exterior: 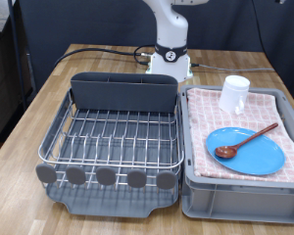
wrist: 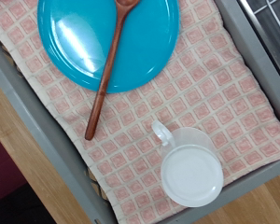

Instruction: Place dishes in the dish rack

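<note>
The bright-blue plate lies flat on the pink checked cloth in the grey bin; it also shows in the wrist view. The reddish-brown wooden spoon rests across the plate, its handle reaching onto the cloth. The small white cup stands on the cloth at the bin's far end, and the wrist view looks down on it. The dish rack, a silver wire grid on a dark grey tray with a tall compartment, holds no dishes. The gripper does not show in either view.
The grey bin with pink checked cloth sits at the exterior view's right, beside the rack. The robot base stands behind them on the wooden table. A black cable runs along the table's far side.
</note>
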`<action>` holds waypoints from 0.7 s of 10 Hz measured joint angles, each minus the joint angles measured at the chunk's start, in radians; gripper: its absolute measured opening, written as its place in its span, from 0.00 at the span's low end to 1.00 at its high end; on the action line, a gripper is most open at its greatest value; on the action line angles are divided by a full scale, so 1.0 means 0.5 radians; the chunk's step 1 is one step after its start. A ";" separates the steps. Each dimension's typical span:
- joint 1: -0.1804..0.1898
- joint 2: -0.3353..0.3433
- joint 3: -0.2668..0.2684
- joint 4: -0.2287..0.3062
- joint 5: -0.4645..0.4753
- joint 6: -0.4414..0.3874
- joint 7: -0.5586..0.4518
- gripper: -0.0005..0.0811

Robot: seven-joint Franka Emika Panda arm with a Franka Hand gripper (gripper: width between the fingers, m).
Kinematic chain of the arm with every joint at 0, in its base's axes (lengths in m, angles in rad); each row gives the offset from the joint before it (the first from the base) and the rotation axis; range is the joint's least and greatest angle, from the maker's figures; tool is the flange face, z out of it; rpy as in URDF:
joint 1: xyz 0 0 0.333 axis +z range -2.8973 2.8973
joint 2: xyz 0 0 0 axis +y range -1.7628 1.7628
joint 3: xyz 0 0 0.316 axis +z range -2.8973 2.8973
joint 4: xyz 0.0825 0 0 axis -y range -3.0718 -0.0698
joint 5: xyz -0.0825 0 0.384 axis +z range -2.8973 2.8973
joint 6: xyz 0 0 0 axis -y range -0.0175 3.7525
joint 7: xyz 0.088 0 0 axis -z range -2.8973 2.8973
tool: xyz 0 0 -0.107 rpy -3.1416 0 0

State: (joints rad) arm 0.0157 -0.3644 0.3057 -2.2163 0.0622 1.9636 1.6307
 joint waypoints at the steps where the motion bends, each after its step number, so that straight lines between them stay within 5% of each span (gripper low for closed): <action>1: 0.000 0.037 0.010 0.025 -0.008 0.007 0.044 0.99; 5: 0.001 0.127 0.041 0.059 -0.025 0.089 0.077 0.99; 7: -0.006 0.184 0.045 -0.034 -0.162 0.338 0.075 0.99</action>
State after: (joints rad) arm 0.0130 -0.2723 0.3284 -2.2334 -0.0190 2.1324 1.6680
